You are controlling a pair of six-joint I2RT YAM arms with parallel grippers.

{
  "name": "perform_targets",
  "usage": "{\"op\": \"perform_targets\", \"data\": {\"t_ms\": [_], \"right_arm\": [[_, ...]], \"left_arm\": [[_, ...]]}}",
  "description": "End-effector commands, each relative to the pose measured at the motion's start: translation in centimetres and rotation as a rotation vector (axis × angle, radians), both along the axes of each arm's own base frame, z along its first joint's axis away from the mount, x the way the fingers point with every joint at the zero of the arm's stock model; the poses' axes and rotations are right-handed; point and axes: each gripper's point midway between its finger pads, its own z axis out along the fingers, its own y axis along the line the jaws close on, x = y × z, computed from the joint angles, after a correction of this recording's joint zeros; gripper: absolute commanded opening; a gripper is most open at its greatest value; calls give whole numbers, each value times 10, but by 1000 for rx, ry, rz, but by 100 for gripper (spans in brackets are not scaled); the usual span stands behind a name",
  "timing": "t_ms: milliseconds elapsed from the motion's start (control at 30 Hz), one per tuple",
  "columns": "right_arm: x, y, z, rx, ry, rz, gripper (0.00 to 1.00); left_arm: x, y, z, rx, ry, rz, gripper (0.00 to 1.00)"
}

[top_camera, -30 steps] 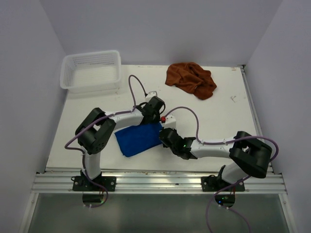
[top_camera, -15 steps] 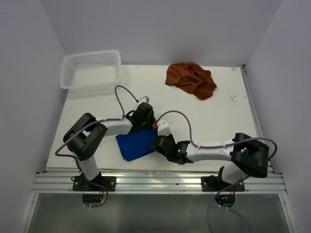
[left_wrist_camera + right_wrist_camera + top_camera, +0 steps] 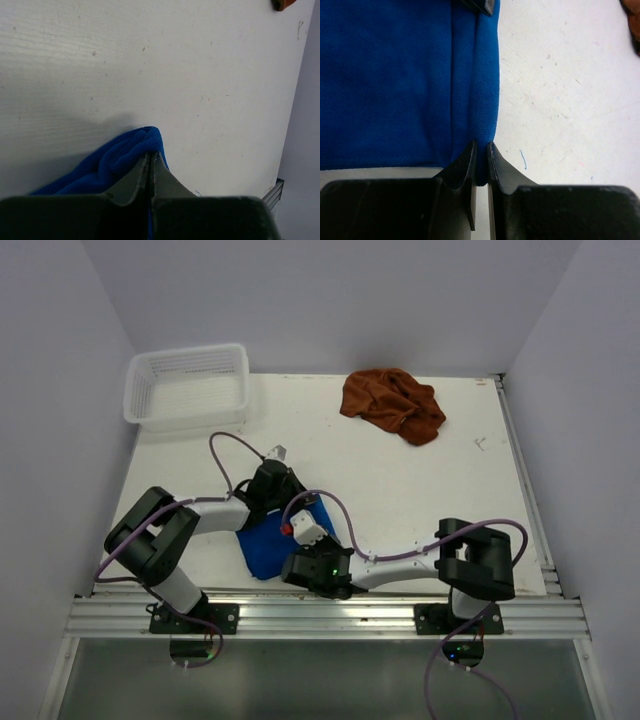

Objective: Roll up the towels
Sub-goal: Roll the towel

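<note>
A blue towel (image 3: 262, 546) lies folded near the table's front edge. My left gripper (image 3: 274, 508) is shut on its far right corner, and the cloth (image 3: 120, 156) bunches around the closed tips (image 3: 151, 157). My right gripper (image 3: 303, 554) is shut on the near end of the same folded edge (image 3: 481, 90), with cloth pinched between its tips (image 3: 481, 148). The left fingers (image 3: 481, 5) show at the top of the right wrist view. A rust-orange towel (image 3: 392, 405) lies crumpled at the back of the table.
A white mesh basket (image 3: 186, 386) stands at the back left corner. The metal rail (image 3: 320, 615) runs along the table's front edge, just near of the right wrist. Walls close in the left, right and back sides.
Both grippers have moved left and toward the front edge, dragging the blue towel a little nearer that edge. The towel looks about as wide as before. The orange towel has not moved.
</note>
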Motion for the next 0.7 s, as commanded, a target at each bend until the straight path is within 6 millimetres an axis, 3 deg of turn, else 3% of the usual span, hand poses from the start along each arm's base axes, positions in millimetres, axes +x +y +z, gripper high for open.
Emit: {"op": "perform_targets", "data": {"t_ms": [0, 533, 667], "right_arm": [[-8, -12, 7, -150, -55, 27, 0], [-29, 20, -10, -395, -158, 130, 0], [-29, 29, -14, -417, -156, 143, 0]], "left_arm": [[39, 22, 35, -52, -162, 131, 0], [29, 34, 37, -56, -169, 86, 0], [27, 39, 48, -17, -199, 76, 0]]}}
